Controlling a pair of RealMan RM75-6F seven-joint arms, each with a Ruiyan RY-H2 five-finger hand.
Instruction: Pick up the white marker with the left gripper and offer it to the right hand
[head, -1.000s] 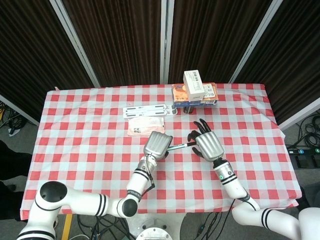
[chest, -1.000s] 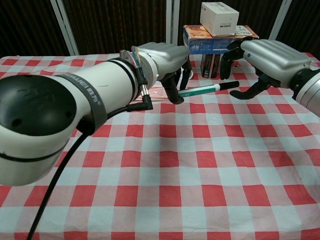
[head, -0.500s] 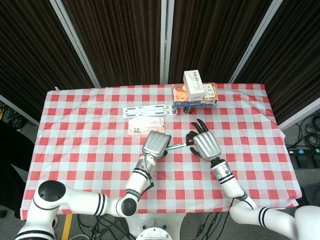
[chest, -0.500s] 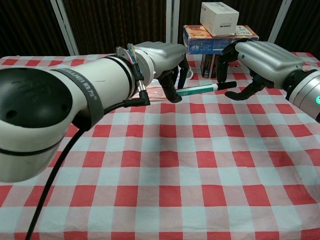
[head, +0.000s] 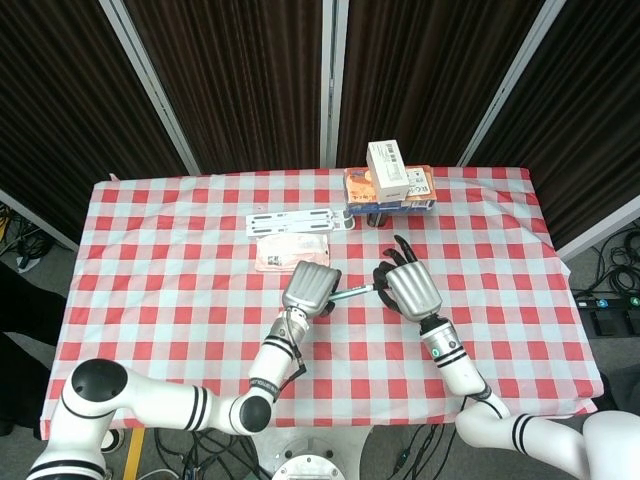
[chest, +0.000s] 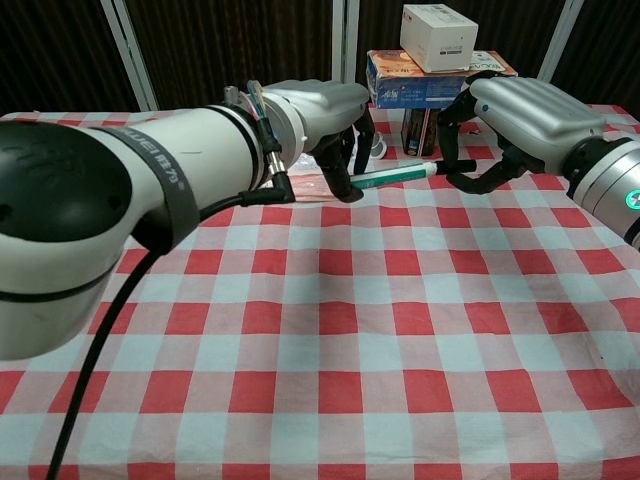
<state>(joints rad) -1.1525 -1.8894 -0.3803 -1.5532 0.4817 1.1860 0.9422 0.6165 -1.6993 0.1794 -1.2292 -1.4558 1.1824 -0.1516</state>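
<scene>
The white marker with a green label and dark cap lies nearly level above the checked table, also seen in the head view as the marker. My left hand grips its left end from above. My right hand is at the marker's right end. Its fingers curve over the cap and its thumb lies below, with a small gap still showing around the cap. The part of the marker inside my left hand is hidden.
At the back of the table, a white box sits on an orange-and-blue box, with a dark box beneath. A white strip and a pink packet lie behind my left hand.
My right hand has moved left so the marker's cap end now lies between its fingers and thumb. My left hand has lifted the marker slightly and still grips it.
</scene>
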